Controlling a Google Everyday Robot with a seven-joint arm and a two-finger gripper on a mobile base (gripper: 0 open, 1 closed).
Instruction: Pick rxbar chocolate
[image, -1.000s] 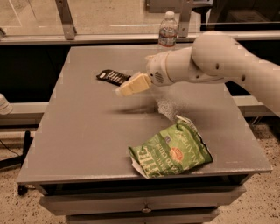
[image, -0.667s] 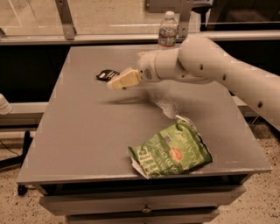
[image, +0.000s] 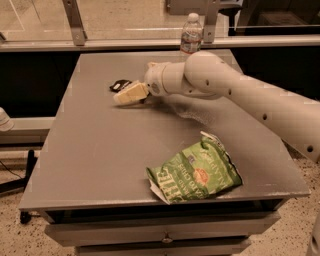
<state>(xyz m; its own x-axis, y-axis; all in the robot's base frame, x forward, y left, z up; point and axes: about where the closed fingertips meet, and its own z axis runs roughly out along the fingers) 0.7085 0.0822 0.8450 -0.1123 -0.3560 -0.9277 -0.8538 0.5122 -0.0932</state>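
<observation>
The rxbar chocolate (image: 119, 85) is a small dark bar with white lettering, lying flat on the grey table (image: 100, 150) at the far left. Only its left end shows; the rest is hidden behind my gripper. My gripper (image: 127, 94), with cream-coloured fingers, reaches in from the right and sits right over and just in front of the bar. The white arm (image: 235, 95) stretches across the table from the right edge.
A large green chip bag (image: 195, 172) lies near the table's front right edge. A clear plastic water bottle (image: 190, 35) stands at the back edge behind the arm. A metal rail runs behind the table. Drawers sit under the tabletop.
My gripper has moved left and slightly away, from the rxbar's right end further over the bar, and now covers most of it. The bag and bottle have not moved.
</observation>
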